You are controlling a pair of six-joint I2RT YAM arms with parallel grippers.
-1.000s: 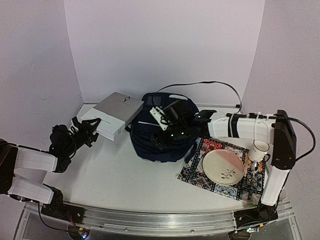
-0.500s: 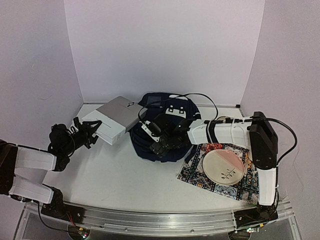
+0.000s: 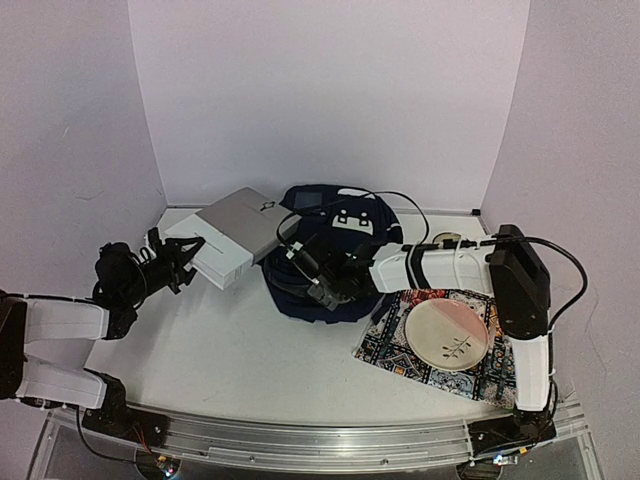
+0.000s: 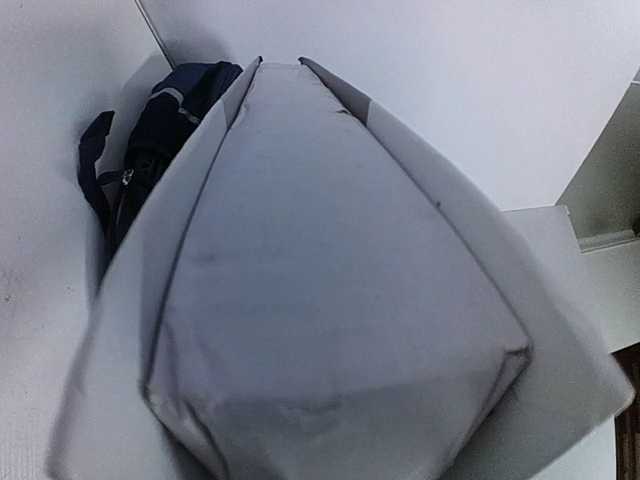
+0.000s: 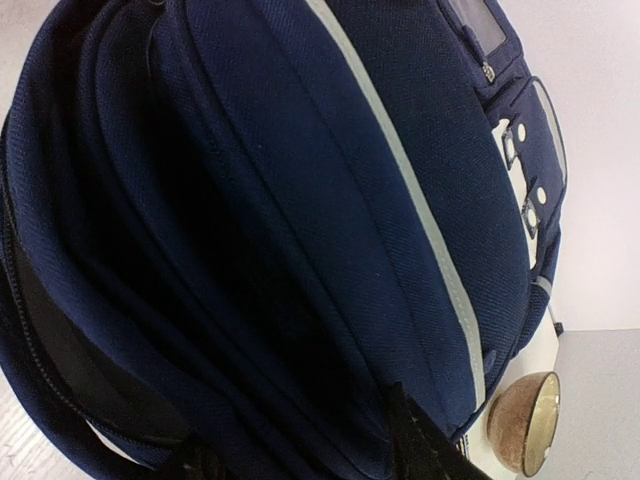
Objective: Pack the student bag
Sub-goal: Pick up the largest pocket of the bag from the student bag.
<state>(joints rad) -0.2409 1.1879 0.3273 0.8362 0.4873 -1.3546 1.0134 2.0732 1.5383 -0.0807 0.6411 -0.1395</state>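
Since half a second ago our right arm has stayed stretched across the large dark navy fabric student bag [image 3: 335, 205], and the pale grey flat box [image 3: 232, 232] has stayed tipped close to it. The bag sits mid-worktop [image 3: 240, 350] toward the back wall, with the box's far corner just beside its left side. Our left end effector [image 3: 188, 252] is clenched on the box's near edge. Our right end effector [image 3: 322, 288] presses into the bag's front-left folds. We cannot tell whether it grips fabric, since its wrist view shows only dark fingertips [image 5: 410, 440] against navy cloth. A cream round plate [image 3: 447, 333] rests on a patterned mat [image 3: 390, 350] to the right.
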